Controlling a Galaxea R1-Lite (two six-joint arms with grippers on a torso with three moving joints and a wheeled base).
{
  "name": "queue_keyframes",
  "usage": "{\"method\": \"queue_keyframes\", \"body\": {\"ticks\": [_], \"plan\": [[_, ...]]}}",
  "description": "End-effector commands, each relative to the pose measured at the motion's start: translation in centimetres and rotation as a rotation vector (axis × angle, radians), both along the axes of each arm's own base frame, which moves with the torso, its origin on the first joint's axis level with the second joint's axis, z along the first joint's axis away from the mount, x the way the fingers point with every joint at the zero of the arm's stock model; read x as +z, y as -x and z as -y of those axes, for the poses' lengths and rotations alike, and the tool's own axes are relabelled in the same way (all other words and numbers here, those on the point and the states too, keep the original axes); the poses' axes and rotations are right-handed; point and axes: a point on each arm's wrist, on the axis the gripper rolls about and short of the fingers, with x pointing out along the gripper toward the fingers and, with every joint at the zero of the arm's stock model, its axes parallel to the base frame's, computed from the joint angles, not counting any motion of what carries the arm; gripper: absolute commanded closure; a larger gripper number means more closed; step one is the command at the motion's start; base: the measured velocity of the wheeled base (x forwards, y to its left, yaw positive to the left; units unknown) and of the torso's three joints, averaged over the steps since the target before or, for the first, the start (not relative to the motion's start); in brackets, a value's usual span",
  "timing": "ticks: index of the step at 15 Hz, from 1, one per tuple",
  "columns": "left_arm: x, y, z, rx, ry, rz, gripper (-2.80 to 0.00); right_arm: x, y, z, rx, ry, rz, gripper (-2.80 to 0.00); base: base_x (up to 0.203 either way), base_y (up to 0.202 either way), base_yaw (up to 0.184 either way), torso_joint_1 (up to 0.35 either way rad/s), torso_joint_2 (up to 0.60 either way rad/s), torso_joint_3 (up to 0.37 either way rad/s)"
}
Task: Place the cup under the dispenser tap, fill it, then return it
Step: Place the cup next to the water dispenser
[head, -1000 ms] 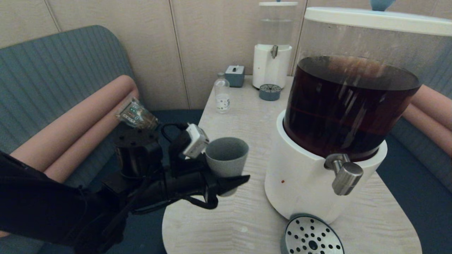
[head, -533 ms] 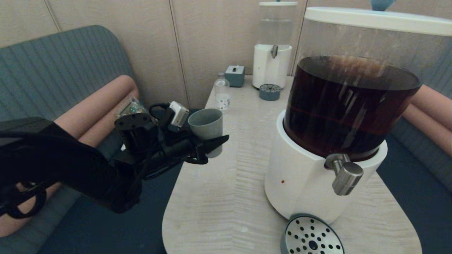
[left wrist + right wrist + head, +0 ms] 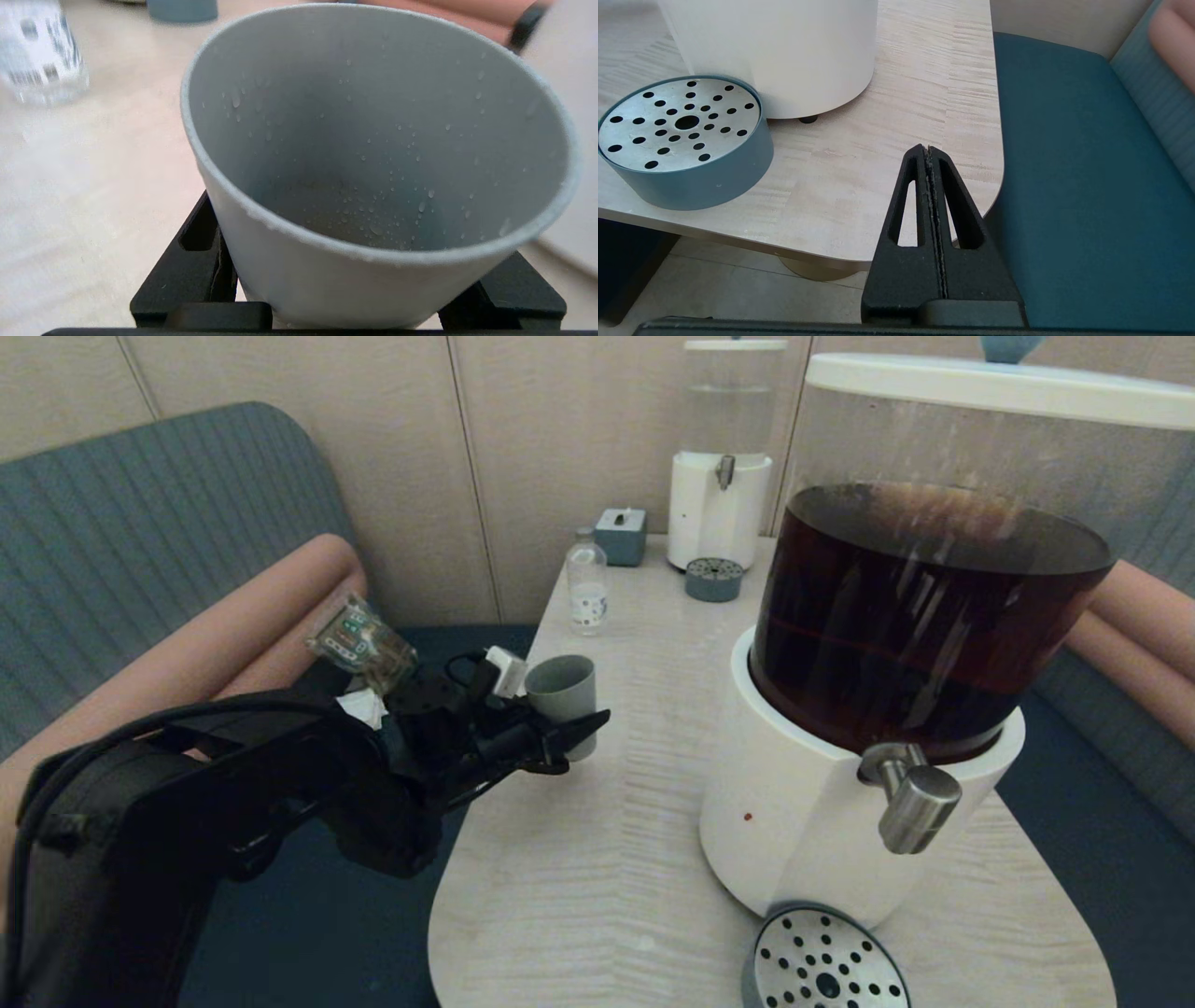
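Left end effector (image 3: 569, 733) is clamped around the grey cup (image 3: 563, 695), holding it upright at the table's (image 3: 597, 859) left edge, well apart from the dispenser tap (image 3: 910, 793). Right end effector (image 3: 929, 154) is fully closed, empty.

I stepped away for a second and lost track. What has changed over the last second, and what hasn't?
The left claw, shut on the grey cup throughout, carried it away from the dispenser tap, farther back along the table's left edge and then lower, close to the tabletop. The cup remains upright and holds only droplets. Unmoved: the big dispenser, the drip tray, the small bottle and the right claw, shut near the table corner.
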Motion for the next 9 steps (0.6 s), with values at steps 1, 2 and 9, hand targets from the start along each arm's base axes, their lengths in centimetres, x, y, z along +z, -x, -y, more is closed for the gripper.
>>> {"method": "queue_keyframes", "body": {"ticks": [1, 2, 9], "plan": [[-2.7, -1.1, -0.1, 0.006, -0.011, -0.032, 0.0, -0.3, 0.0, 0.0, 0.001, 0.001, -0.001, 0.0, 0.0, 0.0, 0.0, 0.0, 0.0, 0.0], [-3.1, -1.3, -0.1, 0.007, -0.012, -0.036, 0.0, -0.3, 0.0, 0.0, 0.001, 0.001, -0.001, 0.0, 0.0, 0.0, 0.0, 0.0, 0.0, 0.0], [-3.7, -1.4, 0.0, 0.008, -0.011, -0.035, 0.0, -0.3, 0.0, 0.0, 0.001, 0.001, -0.001, 0.0, 0.0, 0.0, 0.0, 0.0, 0.0, 0.0]]}}
